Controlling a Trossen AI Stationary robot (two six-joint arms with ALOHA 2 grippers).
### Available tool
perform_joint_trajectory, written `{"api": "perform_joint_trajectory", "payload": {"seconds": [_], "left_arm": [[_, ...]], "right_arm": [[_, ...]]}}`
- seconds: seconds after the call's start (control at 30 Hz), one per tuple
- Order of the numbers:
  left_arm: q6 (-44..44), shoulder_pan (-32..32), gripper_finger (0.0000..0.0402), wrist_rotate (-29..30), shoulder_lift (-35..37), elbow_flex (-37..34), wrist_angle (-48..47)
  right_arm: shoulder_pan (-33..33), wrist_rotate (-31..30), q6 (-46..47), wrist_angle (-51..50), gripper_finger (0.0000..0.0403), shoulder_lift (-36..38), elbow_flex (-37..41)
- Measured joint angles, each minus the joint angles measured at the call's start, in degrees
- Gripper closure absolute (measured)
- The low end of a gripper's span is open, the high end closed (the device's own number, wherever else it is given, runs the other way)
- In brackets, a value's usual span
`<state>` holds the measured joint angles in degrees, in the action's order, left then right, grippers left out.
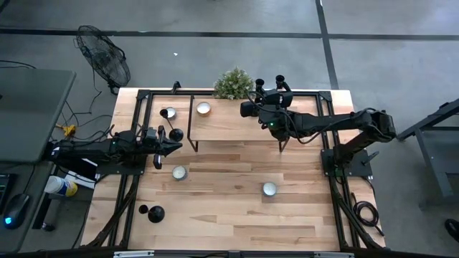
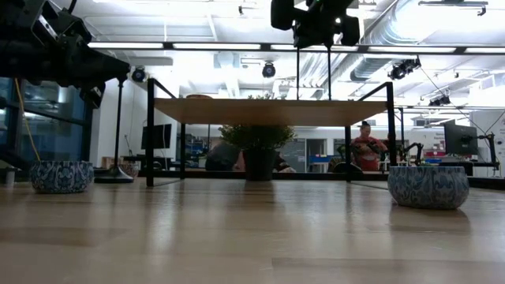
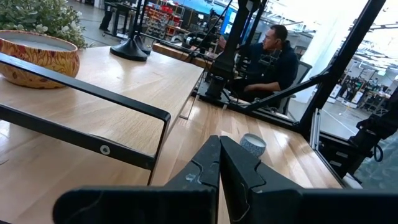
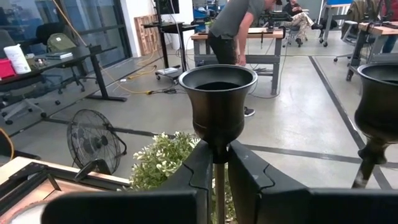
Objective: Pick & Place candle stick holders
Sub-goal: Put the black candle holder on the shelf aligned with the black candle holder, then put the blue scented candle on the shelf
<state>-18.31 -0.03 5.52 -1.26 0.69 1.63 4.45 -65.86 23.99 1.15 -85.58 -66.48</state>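
**Candle holders, as I see them**

My right gripper (image 4: 219,163) pinches the stem of one tall candle holder (image 4: 217,102) above the raised shelf (image 1: 229,123) at the table's back, beside the plant (image 1: 233,84). A second candle holder (image 4: 377,106) stands just beside it. My left gripper (image 3: 219,163) hovers near the shelf's left end, fingers pressed together on nothing. One short holder sits near the table's front-left corner. Small bowls (image 1: 269,188) dot the table (image 1: 237,229).
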Motion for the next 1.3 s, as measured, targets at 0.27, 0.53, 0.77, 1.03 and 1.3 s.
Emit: {"api": "perform_joint_trajectory", "payload": {"seconds": [0.27, 0.53, 0.77, 1.03, 1.3], "left_arm": [[0.0, 0.0, 0.04, 0.0, 0.01, 0.0, 0.0], [-0.01, 0.0, 0.04, 0.0, 0.0, 0.0, 0.0], [-0.01, 0.01, 0.04, 0.0, 0.0, 0.0, 0.0], [0.0, 0.01, 0.04, 0.0, 0.02, 0.0, 0.0], [-0.01, 0.02, 0.04, 0.0, 0.0, 0.0, 0.0]], "right_arm": [[0.0, -0.3, -0.01, -0.72, 0.0356, 0.0, 0.0], [0.0, -0.34, -0.02, -1.47, 0.0319, 0.02, 0.0], [-0.11, -0.38, -0.04, -1.38, 0.0286, 0.02, 0.0], [-1.43, -0.44, -1.2, -1.34, 0.0264, 0.02, 0.0], [-3.18, -0.4, -3.83, -1.34, 0.0262, 0.17, 0.0]]}}
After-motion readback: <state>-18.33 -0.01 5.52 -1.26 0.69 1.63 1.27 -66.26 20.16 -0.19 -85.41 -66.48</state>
